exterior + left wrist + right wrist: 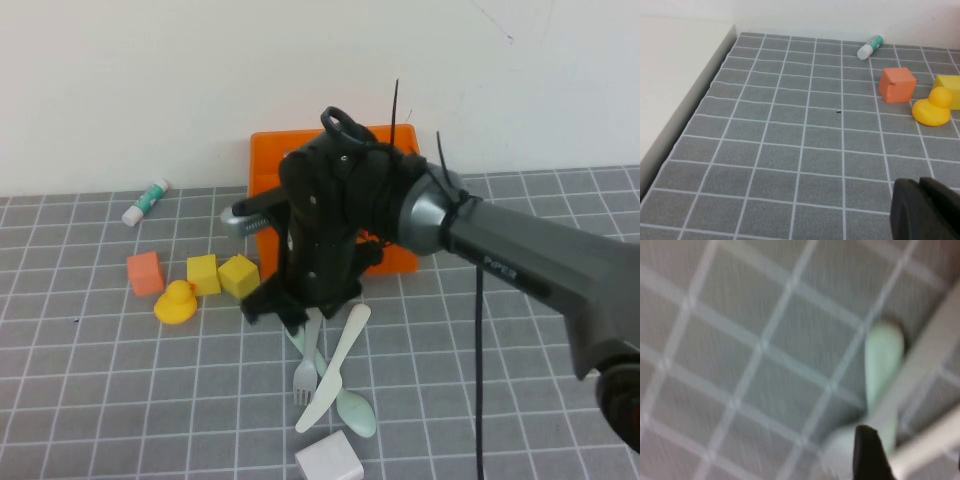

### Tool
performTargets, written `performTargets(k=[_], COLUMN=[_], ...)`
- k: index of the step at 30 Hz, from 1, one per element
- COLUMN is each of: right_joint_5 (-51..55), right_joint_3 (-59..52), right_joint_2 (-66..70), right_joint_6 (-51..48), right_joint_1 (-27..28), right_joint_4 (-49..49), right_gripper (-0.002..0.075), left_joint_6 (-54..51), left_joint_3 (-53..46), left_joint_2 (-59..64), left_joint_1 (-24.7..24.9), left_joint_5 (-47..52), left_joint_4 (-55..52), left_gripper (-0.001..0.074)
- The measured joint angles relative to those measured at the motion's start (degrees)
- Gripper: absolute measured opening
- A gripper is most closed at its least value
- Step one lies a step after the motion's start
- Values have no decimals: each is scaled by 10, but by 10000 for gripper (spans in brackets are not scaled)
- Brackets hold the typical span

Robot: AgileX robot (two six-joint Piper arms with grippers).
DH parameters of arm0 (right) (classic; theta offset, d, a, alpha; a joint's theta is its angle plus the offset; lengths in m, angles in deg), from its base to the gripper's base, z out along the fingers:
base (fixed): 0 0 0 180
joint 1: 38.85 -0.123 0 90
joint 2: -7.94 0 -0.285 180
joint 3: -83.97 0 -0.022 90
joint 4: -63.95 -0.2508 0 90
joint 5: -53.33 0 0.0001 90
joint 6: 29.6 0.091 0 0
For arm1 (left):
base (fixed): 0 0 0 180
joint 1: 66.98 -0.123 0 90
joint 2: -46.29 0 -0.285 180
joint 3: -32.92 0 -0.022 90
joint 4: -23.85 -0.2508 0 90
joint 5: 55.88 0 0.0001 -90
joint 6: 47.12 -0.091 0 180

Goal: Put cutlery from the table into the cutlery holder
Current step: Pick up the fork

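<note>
Hovering over the crossed cutlery (330,380), the right gripper (285,308), jaws indiscernible, blocks the cutlery holder (268,160); left gripper (925,210) clenched; duck (177,302) beside.

The right arm hides most of the cutlery holder (268,150).

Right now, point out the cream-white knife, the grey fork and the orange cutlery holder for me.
cream-white knife (340,362), high view, middle of its length.
grey fork (305,381), high view, just above the tines.
orange cutlery holder (268,152), high view, back left part of the crate, left of the right arm.
</note>
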Motion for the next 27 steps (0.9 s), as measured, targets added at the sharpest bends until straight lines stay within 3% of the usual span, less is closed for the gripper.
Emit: performTargets(k=[10,27], right_joint_5=[-55,-55], right_joint_3=[13,17], right_joint_2=[42,81], right_joint_6=[84,115], right_joint_1=[6,13], right_joint_4=[-1,-12], right_gripper=[371,367], left_joint_6=[0,1], left_joint_3=[0,0], left_joint_2=[0,0], left_joint_1=[0,0], left_joint_5=[0,-1], left_joint_4=[0,0], left_gripper=[-3,-3])
